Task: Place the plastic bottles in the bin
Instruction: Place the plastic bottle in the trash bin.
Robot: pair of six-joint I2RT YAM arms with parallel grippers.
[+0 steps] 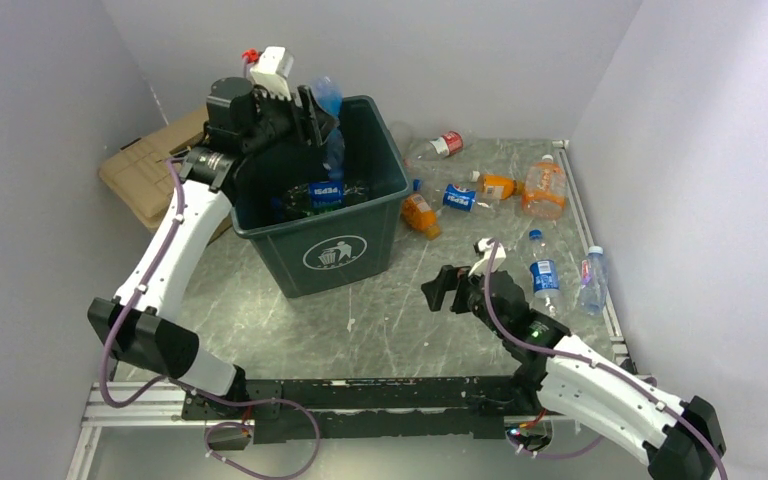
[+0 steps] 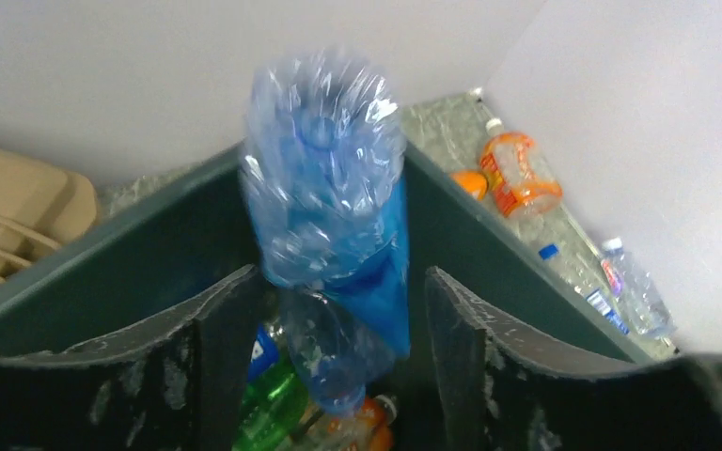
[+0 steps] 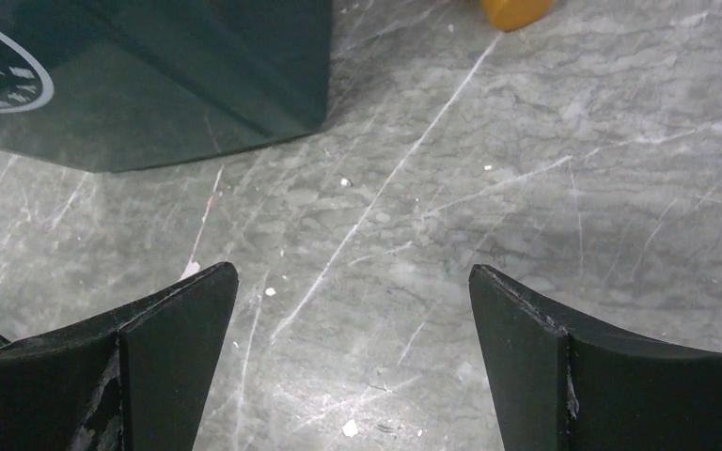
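The left gripper (image 2: 343,282) hangs over the bin (image 1: 370,235) with its jaws partly apart and a crumpled blue bottle (image 2: 324,178) standing between them. The bottle's long axis runs nearly straight up and down, with its lower end inside the rim and pointing at the bottles already piled on the bin floor. One pad (image 2: 456,348) shows a clear gap to the plastic, and the other pad (image 2: 230,348) lies close against it or just touches it. The bottle is also smeared with motion, so it looks loose rather than clamped. What matters here is that the bottle sits squarely above the opening and away from the walls, so a drop from this spot should land it inside. The right gripper (image 3: 350,272) hovers low over the table (image 3: 573,188) just off the bin's near corner, with its jaws spread wide and nothing between them. The loose bottles all lie on its side of the bin, out of easy reach of the left arm. The closest is an orange bottle (image 1: 421,215), ahead of those open jaws and slightly toward the bin. It lies flat with its long axis slanting away from the arm — the fingers would probably need to turn to straddle its width rather than its length.
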